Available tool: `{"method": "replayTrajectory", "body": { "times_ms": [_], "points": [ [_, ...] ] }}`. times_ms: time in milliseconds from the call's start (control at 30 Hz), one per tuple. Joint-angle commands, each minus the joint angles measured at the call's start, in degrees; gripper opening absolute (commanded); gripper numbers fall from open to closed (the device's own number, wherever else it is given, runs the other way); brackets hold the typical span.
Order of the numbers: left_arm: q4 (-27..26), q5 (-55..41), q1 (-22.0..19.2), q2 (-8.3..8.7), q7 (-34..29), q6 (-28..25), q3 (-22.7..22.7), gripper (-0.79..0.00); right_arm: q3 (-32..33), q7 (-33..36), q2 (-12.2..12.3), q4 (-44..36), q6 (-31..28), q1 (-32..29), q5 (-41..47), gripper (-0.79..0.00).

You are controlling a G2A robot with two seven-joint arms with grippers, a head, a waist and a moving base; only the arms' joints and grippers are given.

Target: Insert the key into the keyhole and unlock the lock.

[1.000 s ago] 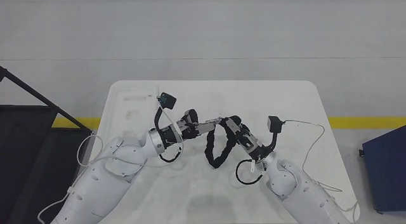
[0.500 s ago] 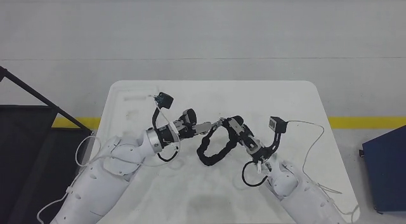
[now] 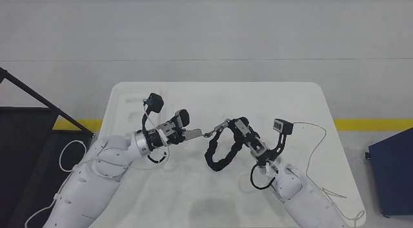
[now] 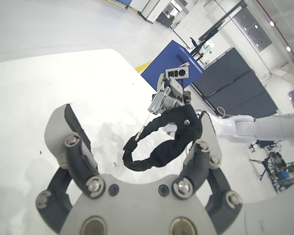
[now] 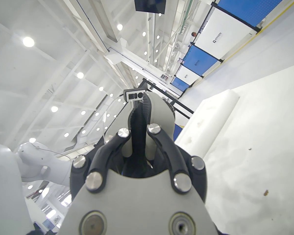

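Overhead, a black fabric-sleeved loop lock [image 3: 211, 157] is seen held up over a white table [image 3: 290, 105]. The right gripper [image 3: 240, 128] is placed at the lock's right end, and the left gripper [image 3: 195, 132] is found just beside the lock's left end.

From the left wrist, the left gripper's fingers are shown spread wide with nothing between them. Neither finger is touching the lock's sleeve. A thin silvery key [image 4: 143, 125] is seen hanging from the lock's shiny metal head [image 4: 157, 101], apparently lodged in it.

From the right wrist, the right gripper's fingers are seen clamped on the lock's ribbed black sleeve.

Insertion is judged likely done, since the key sits at the head with no gripper on it. The loop is seen closed, so turning the key and freeing the lock are judged to be left.
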Motion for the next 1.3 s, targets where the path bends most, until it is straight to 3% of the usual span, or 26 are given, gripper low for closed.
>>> {"method": "replayTrajectory", "body": {
  "times_ms": [0, 233, 467, 533, 567, 600, 767, 867, 933, 1067, 1267],
  "points": [
    [1.3, 0.8, 0.5, 0.06, 1.0, -6.1, -0.1, 0.0, -0.3, 1.9, -0.1, 0.2, -1.3, 0.3, 3.9, -0.785],
    [5.5, 2.4, 0.4, 0.37, 1.8, -16.7, -0.8, -0.015, -2.4, 12.5, -0.7, 1.2, -2.1, 1.9, 18.6, -0.785],
    [4.3, 6.2, 1.6, 0.5, 2.6, -18.4, -0.7, -0.074, -3.7, 19.7, -1.7, 3.1, -2.1, 3.1, 26.0, -0.785],
    [3.8, 7.5, 1.8, 0.47, 3.2, -18.0, -0.7, -0.219, -3.9, 20.7, -2.0, 3.6, -2.1, 3.3, 26.8, -0.785],
    [3.5, 8.4, 2.0, 0.44, 3.6, -17.7, -0.7, -0.363, -4.0, 21.2, -2.2, 3.6, -2.1, 3.4, 27.4, -0.785],
    [3.2, 9.1, 2.1, 0.4, 4.2, -17.5, -0.6, -0.406, -4.1, 21.8, -2.4, 3.8, -2.1, 3.5, 27.9, -0.785],
    [2.2, 12.2, 2.5, 0.25, 6.5, -16.6, -0.6, -0.446, -4.2, 23.8, -3.2, 4.6, -2.1, 3.9, 28.8, -0.785],
    [0.2, 18.0, 3.3, 0.09, 9.8, -13.7, -1.5, -0.526, -4.3, 24.8, -3.6, 4.7, -2.1, 3.8, 29.5, -0.785],
    [-1.8, 23.7, 4.8, -0.13, 13.3, -11.5, -1.7, -0.622, -4.1, 25.5, -4.0, 4.8, -2.1, 3.7, 29.9, -0.785],
    [-3.5, 29.7, 6.5, -0.4, 17.2, -9.6, -1.1, -0.643, -3.9, 26.7, -4.4, 4.6, -2.1, 3.4, 30.8, -0.785],
    [-3.7, 32.6, 7.0, -0.69, 19.7, -9.2, 0.2, -0.606, -2.9, 28.2, -5.0, 5.0, -2.1, 3.1, 31.1, -0.785]
  ]
}}
